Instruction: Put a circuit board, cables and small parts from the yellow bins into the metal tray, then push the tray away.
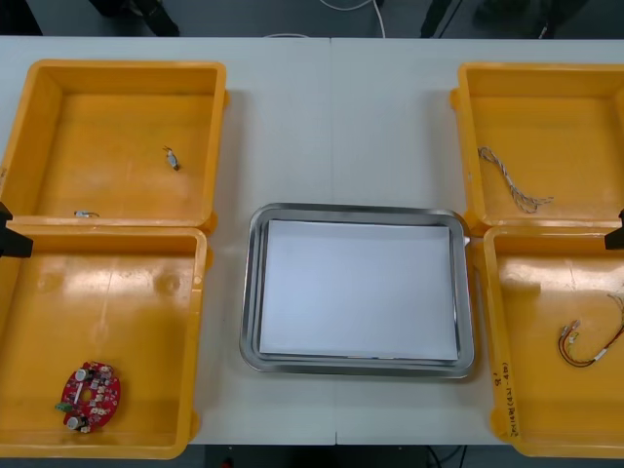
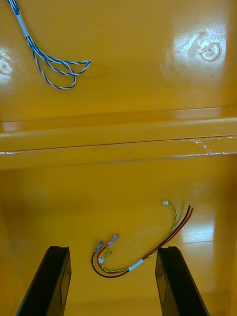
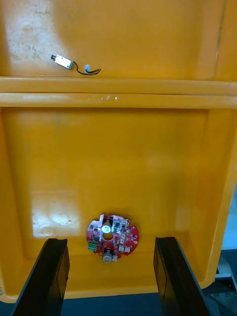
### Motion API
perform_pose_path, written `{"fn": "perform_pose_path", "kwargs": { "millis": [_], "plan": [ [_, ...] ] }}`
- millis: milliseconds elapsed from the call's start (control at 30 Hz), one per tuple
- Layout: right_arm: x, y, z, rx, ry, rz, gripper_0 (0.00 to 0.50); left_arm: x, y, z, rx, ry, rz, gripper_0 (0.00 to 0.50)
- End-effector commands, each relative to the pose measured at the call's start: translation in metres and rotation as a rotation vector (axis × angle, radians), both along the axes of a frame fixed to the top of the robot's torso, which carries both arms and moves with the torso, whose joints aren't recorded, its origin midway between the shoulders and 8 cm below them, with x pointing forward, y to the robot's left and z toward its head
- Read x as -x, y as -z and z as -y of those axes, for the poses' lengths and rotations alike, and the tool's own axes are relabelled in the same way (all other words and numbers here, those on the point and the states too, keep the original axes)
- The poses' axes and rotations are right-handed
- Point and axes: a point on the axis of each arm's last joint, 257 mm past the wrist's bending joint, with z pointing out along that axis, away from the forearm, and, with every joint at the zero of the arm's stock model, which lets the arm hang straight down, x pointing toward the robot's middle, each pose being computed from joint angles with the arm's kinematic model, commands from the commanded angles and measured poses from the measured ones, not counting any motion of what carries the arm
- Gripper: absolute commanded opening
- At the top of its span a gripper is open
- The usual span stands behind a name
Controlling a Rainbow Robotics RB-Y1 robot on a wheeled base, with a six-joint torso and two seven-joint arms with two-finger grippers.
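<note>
The left pincer [image 3: 111, 242], fingers apart, hangs over the circuit board [image 1: 89, 397], which lies flat at 7 o'clock in its yellow bin [image 1: 117, 312]. It is stiff, light and probably fragile, so it should be pinched by the rim. The right pincer [image 2: 112, 250], also apart, hangs over the limp red and yellow cable [image 2: 134, 266].

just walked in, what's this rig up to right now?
Nothing has been picked up yet. The metal tray sits mid-table, white inside and with nothing in it. The left gripper is open above the near-left yellow bin, its fingers on either side of the red circuit board. The right gripper is open over the near-right yellow bin, above the red and yellow cable. The blue and white cable and small metal parts lie in the far bins.
</note>
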Motion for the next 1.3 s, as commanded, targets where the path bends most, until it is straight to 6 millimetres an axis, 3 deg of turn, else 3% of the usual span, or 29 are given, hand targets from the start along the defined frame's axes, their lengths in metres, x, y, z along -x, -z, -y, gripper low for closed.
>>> {"fn": "perform_pose_path", "kwargs": {
  "millis": [33,1300],
  "plan": [
    [0.0006,-0.0169,0.0179,0.038,0.014,0.020,0.500,0.0011,-0.0134,-0.0099,-0.081,0.073,0.034,0.500],
    [0.0006,-0.0169,0.0179,0.038,0.014,0.020,0.500,0.0011,-0.0134,-0.0099,-0.081,0.073,0.034,0.500]
  ]
}}
